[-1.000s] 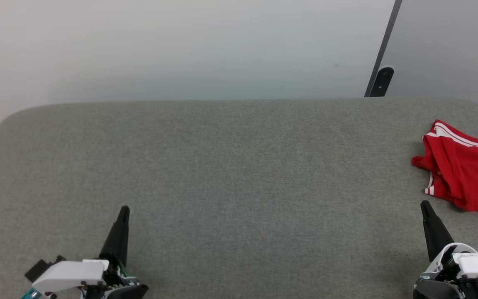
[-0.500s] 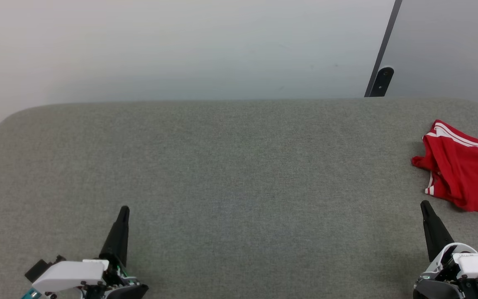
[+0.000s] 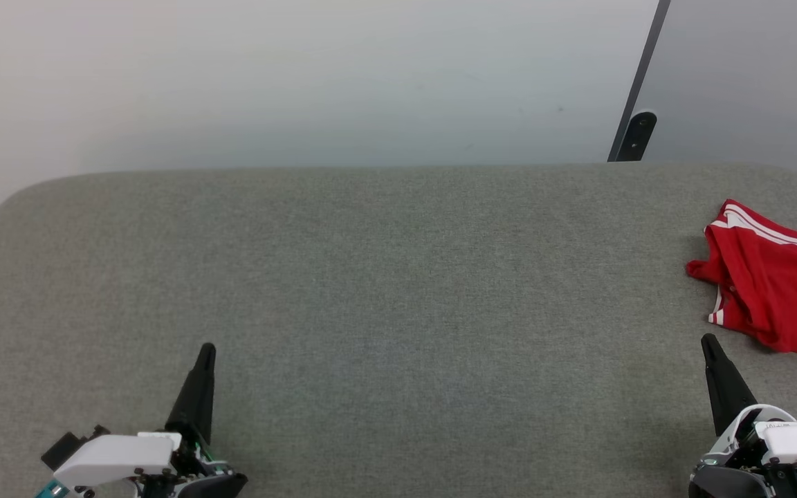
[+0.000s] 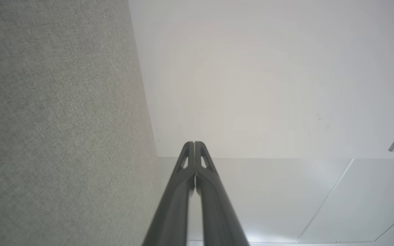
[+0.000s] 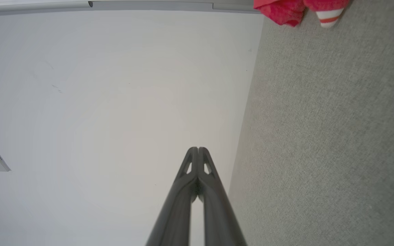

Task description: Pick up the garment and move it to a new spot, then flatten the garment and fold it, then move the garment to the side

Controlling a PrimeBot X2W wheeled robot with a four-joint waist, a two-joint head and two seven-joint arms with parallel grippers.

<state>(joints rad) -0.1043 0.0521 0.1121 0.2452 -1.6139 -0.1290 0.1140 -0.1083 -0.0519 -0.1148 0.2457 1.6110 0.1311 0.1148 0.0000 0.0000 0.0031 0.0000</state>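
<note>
The garment (image 3: 772, 283) is a red shirt with white-striped trim, lying crumpled at the far right of the grey fabric surface (image 3: 398, 290), partly cut off by the head view's right edge. Its red folds and a striped edge (image 5: 299, 10) also peek in at the top of the right wrist view. My right gripper (image 3: 710, 342) is shut and empty at the lower right, its tip a short way in front of the garment and not touching it. My left gripper (image 3: 206, 349) is shut and empty at the lower left, far from the garment. Both pairs of fingertips (image 4: 194, 145) (image 5: 198, 150) press together.
The grey surface has rounded far corners and ends against a pale wall (image 3: 301, 76). A dark post with a black fitting (image 3: 637, 135) stands behind the far right edge.
</note>
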